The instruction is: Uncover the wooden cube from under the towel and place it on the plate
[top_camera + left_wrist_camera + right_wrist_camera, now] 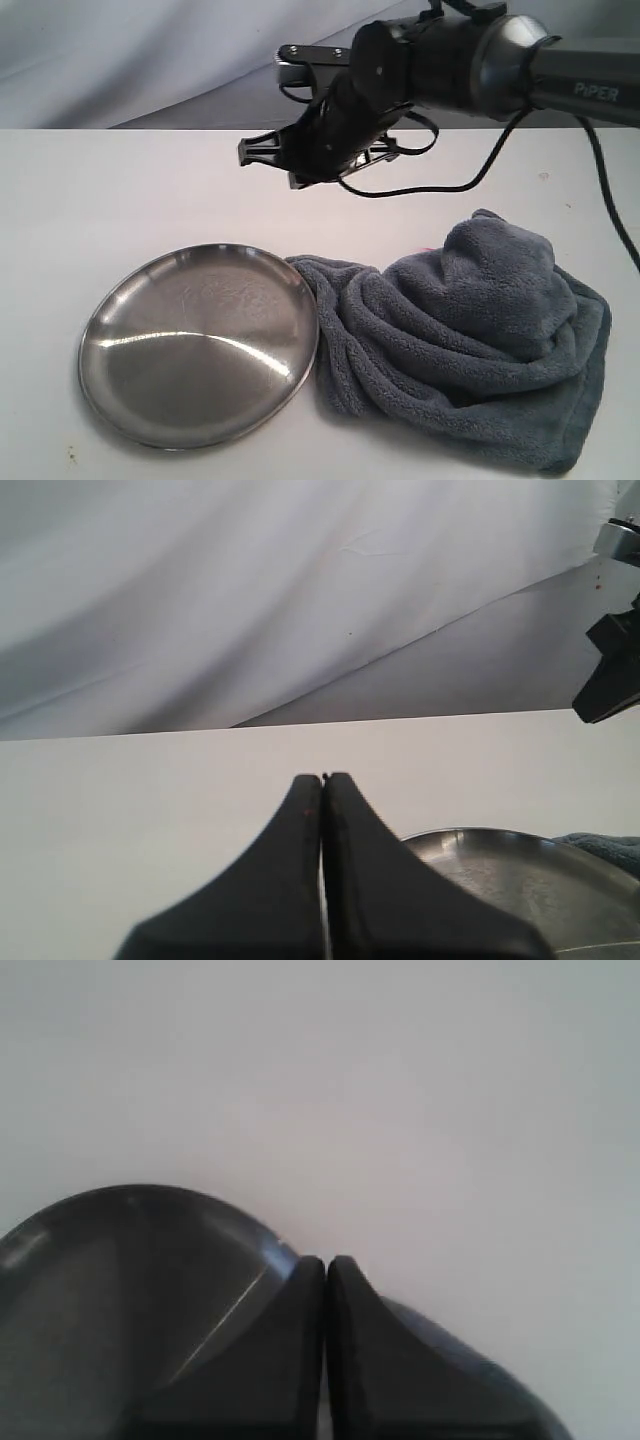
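Looking for the wooden cube turns up nothing in any view: no part of it shows, and whether it lies under the towel (470, 340) cannot be told. That blue-grey fleece sits bunched in thick folds on the white table (100, 200), with a rounded hump rising at its 12 o'clock side in the exterior view.

At the towel's 9 o'clock lies the plate (190, 350), a shiny steel dish with nothing on it. The towel's nearest folds meet the plate's rim at about 3 o'clock of the dish.

Seen from the exterior camera, the right gripper (243, 152) hangs at roughly 1 o'clock of the plate and 11 o'clock of the towel, clear of both and pointing down toward about 7 o'clock. Its two dark fingers are pressed flat together with nothing between them, as the right wrist view confirms, where they look down on the plate's rim and the bare tabletop. A black cable (440, 185) loops below the arm.

The left gripper (322, 780) shows only in its own wrist view. Its fingers are likewise closed tip to tip on nothing, with the plate's rim and a sliver of towel just beyond them and a white cloth backdrop (250, 600) behind the table.
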